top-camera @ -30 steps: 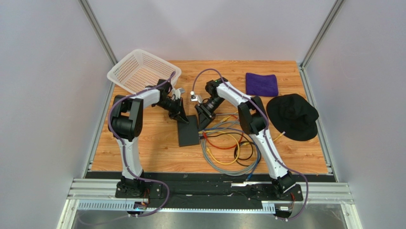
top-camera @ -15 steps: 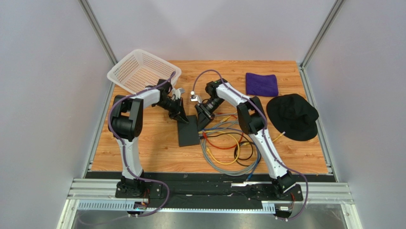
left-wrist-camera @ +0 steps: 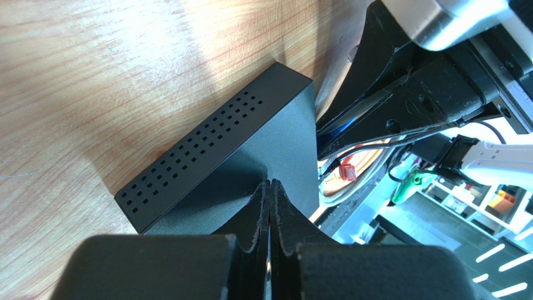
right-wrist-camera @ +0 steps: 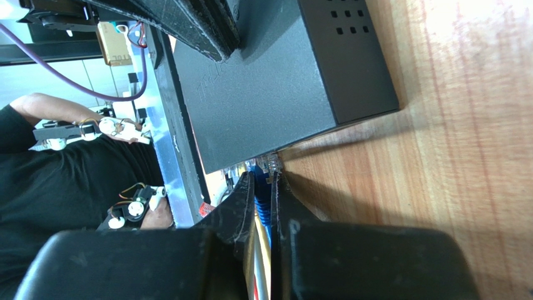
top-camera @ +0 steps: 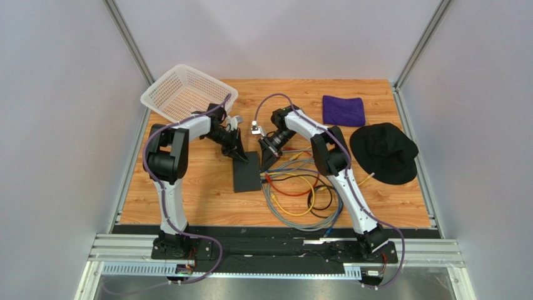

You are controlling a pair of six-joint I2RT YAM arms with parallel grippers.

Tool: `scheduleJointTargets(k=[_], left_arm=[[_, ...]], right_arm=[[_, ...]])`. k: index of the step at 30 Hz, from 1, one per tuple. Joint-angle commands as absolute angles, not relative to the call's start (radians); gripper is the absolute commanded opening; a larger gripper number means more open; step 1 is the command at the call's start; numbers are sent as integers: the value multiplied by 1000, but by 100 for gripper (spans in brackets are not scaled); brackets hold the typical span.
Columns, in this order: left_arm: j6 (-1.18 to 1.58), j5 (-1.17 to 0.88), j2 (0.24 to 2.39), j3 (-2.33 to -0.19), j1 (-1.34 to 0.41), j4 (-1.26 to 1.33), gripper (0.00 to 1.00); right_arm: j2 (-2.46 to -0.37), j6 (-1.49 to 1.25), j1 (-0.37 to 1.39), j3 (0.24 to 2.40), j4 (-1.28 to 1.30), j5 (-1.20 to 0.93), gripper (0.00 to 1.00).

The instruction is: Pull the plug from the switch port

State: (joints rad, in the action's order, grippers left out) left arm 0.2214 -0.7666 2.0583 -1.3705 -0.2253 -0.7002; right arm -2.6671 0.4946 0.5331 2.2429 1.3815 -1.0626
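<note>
Left gripper [left-wrist-camera: 270, 187], fingers pressed together, bears on switch [left-wrist-camera: 281, 137] at its 12 o'clock end; presumably pinning it. Right gripper [right-wrist-camera: 266, 184] pinches plug [right-wrist-camera: 271, 164] at the 2 o'clock edge; pull seems next.

Plug [right-wrist-camera: 271, 164] in switch [right-wrist-camera: 263, 94], cables [top-camera: 300, 167] to right.

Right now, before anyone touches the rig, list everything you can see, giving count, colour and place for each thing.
table: one, wood, under everything
basket: one, white, far left
switch: one, black, centre
cables: a tangle, grey, yellow, red, black and blue, right of the switch
plug: one, blue with a clear tip, at the switch's edge
cloth: one, purple, far right
cap: one, black, right edge
person: one, black top, beyond the table in the right wrist view
left arm, right arm: white and black, bolted at the near edge
left gripper: shut, tips on the switch
right gripper: shut on the plug
</note>
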Motion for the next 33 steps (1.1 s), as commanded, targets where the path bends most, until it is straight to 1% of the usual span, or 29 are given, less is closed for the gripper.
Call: scheduleJointTargets(k=[1,9,16,20,24,27,33], left_arm=[[156,-572,2163,-1342,-252,-707,0],[156,-575,2178,-1356,-252,-718,0],[152,-574,2181,-1362,-253,-722,0],[150,-561,2183,-1365,-259,-730,0],[149,-563,2181,-1365,-259,-729,0],[141,-568,2184,-1365,-259,-730,0],[141,-566,2186,-1368,-259,-732,0]], right_arm=[[-2708,586,563,2181,1361,-930,0],[-2663,635,542,2125,1387,-907,0],[-2619,640,528,2122,1396,-876,0],[-2576,644,522,2074,1411,-847,0],[-2507,678,486,1996,1449,-882,0],[-2458,689,468,1971,1453,-842,0],[-2353,687,384,2048,1451,-744,0]])
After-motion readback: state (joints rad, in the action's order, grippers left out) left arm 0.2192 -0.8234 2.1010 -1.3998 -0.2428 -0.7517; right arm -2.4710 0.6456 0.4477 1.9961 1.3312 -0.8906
